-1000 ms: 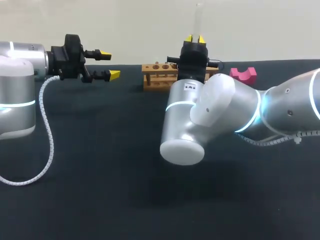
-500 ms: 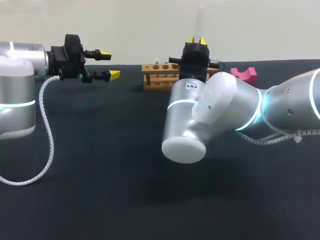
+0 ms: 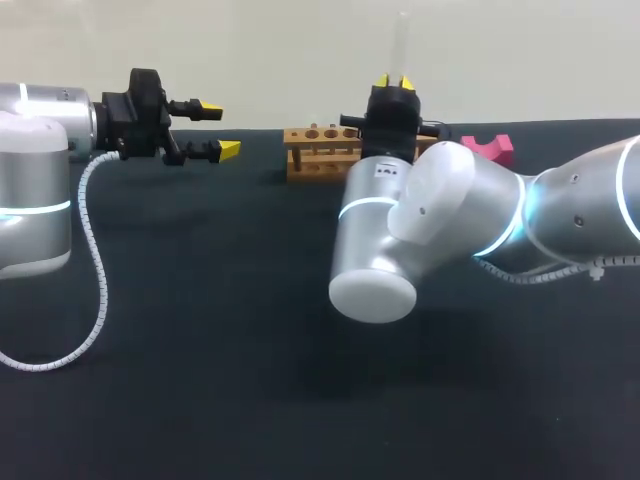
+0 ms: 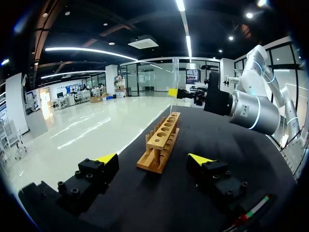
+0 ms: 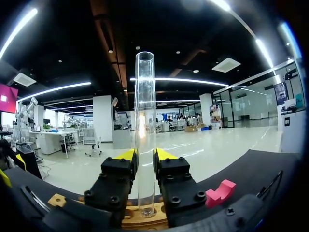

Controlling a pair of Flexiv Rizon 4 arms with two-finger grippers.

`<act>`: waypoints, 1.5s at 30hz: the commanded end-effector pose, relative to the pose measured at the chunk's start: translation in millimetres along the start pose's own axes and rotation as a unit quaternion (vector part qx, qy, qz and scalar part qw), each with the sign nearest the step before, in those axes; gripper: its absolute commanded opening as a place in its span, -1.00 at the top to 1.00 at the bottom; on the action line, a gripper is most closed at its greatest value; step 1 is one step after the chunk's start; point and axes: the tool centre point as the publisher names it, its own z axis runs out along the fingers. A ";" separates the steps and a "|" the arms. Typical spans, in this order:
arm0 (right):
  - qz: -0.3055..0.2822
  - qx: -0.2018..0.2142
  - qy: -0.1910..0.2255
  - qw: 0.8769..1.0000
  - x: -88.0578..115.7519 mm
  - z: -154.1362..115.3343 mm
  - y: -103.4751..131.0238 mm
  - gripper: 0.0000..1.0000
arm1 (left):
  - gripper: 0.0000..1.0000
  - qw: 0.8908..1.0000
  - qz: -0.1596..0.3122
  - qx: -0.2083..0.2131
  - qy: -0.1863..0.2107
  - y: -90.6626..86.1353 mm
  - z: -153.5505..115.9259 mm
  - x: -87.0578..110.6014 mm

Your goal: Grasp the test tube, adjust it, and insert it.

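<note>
A clear glass test tube (image 5: 145, 121) stands upright between the yellow-tipped fingers of my right gripper (image 5: 145, 155), which is shut on it. The tube's rounded lower end is at the top of the wooden rack (image 5: 143, 218); whether it sits in a hole I cannot tell. From above, the right gripper (image 3: 392, 82) is at the right end of the rack (image 3: 318, 150), and the tube (image 3: 402, 40) rises above it. My left gripper (image 3: 215, 130) hangs open left of the rack, holding nothing. In its wrist view the rack (image 4: 161, 145) lies ahead of the left gripper (image 4: 153, 158), with the tube (image 4: 174, 77) at its far end.
A pink block (image 3: 488, 148) with a notch on top lies right of the rack, also seen beside the right gripper as the pink block (image 5: 220, 192). My right arm's big elbow (image 3: 400, 240) hangs over the middle of the black table (image 3: 200, 350).
My right arm has shifted slightly to the right, carrying the tube with it. The left arm has not moved.
</note>
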 end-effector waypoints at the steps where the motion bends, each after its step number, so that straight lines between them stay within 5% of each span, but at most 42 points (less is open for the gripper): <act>1: 0.000 -0.002 0.001 1.000 2.9 2.4 -1.4 1.00 | -1.00 1.000 0.000 0.002 0.001 1.8 0.5 -0.2; 40: 0.003 -0.005 0.039 0.999 47.4 0.2 -0.1 1.00 | -1.00 1.000 0.000 0.002 0.001 1.8 0.5 -0.2; 45: 0.003 -0.007 0.043 0.999 51.5 -1.7 2.3 0.49 | -1.00 1.000 0.000 0.002 0.001 1.8 0.5 -0.2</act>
